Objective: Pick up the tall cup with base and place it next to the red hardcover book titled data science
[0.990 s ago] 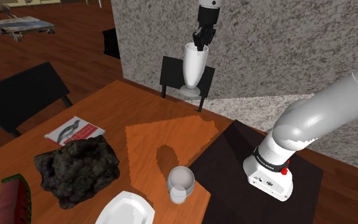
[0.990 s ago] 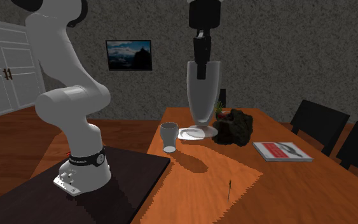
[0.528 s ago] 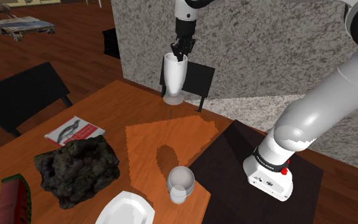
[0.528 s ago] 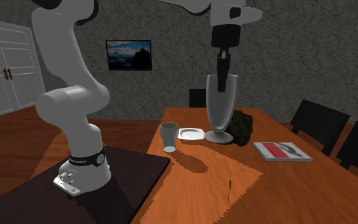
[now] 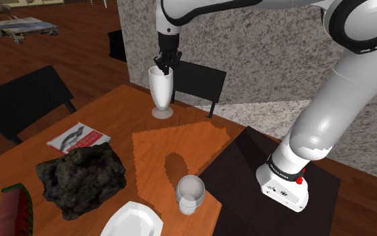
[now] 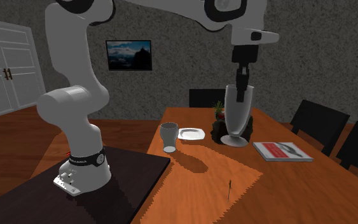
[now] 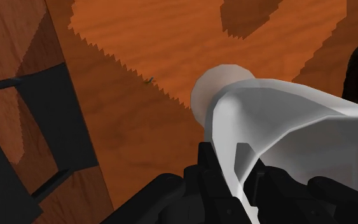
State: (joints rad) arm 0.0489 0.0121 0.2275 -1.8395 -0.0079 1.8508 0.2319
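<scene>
The tall cup is white, with a narrow stem and a round base, and it hangs upright over the table's far side. My black gripper is shut on its rim from above, one finger inside the cup and one outside. In the second exterior view the cup is just left of the flat red-and-white book. The book lies toward the shoulder view's left. In the wrist view the gripper clasps the cup's wall, with the base over the edge of a patch of light.
A patch of light covers the table's middle. A dark rock, a small cup, a white plate and a watermelon slice sit nearer. Black chairs stand at the table's edges.
The arm has carried the cup toward the shoulder view's left and lower, from beyond the table's far edge to over the table, closer to the book. The grip stayed shut.
</scene>
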